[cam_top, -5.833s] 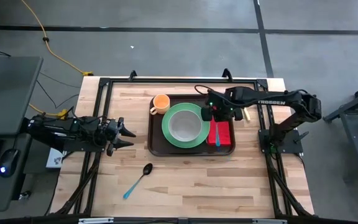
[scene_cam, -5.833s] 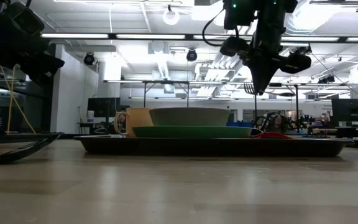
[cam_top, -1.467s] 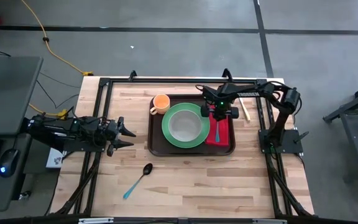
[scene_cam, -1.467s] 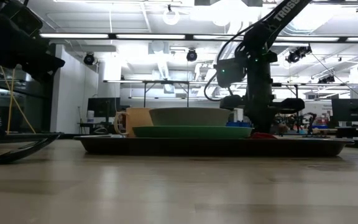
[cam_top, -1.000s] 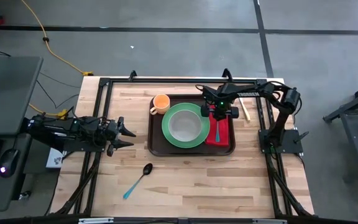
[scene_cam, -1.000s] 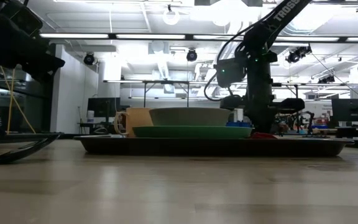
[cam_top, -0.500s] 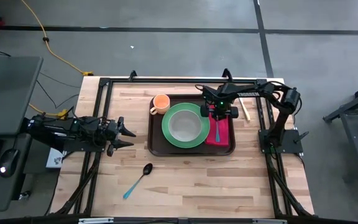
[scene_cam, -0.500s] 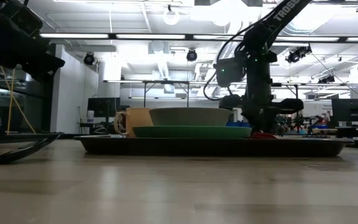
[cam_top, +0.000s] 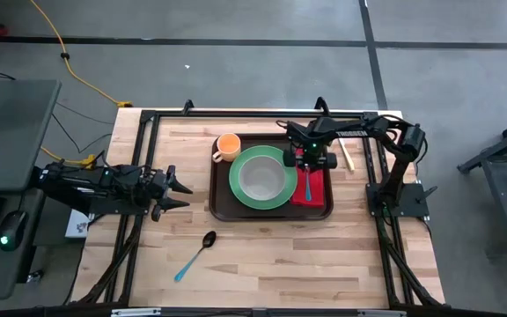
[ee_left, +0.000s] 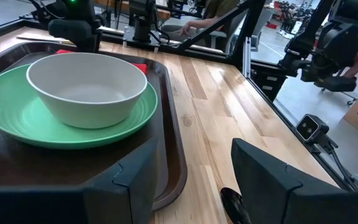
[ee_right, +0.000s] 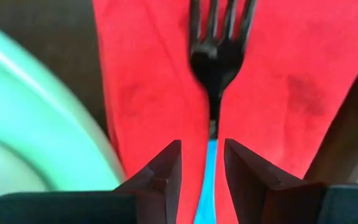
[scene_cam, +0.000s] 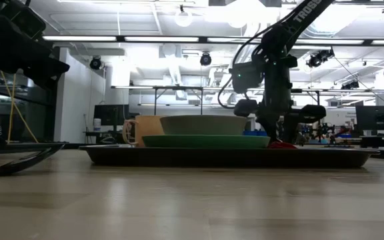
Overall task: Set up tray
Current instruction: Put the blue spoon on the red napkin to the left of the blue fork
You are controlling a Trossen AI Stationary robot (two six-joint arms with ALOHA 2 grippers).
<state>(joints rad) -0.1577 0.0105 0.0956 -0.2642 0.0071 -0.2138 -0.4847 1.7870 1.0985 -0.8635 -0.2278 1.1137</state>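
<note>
A spoon [cam_top: 197, 254] with a blue handle lies on the wooden table [cam_top: 262, 260], near its front edge. Behind it the dark brown tray [cam_top: 221, 201] holds a green plate [cam_top: 238, 190] with a white bowl [cam_top: 261, 177], an orange cup [cam_top: 227, 145] and a red napkin [cam_top: 315, 192]. A fork [ee_right: 217, 56] lies on the napkin. The right gripper [ee_right: 204, 163] stands low over its blue handle, fingers parted a little and holding nothing. The left gripper [cam_top: 181, 194] waits left of the tray, half open and empty.
</note>
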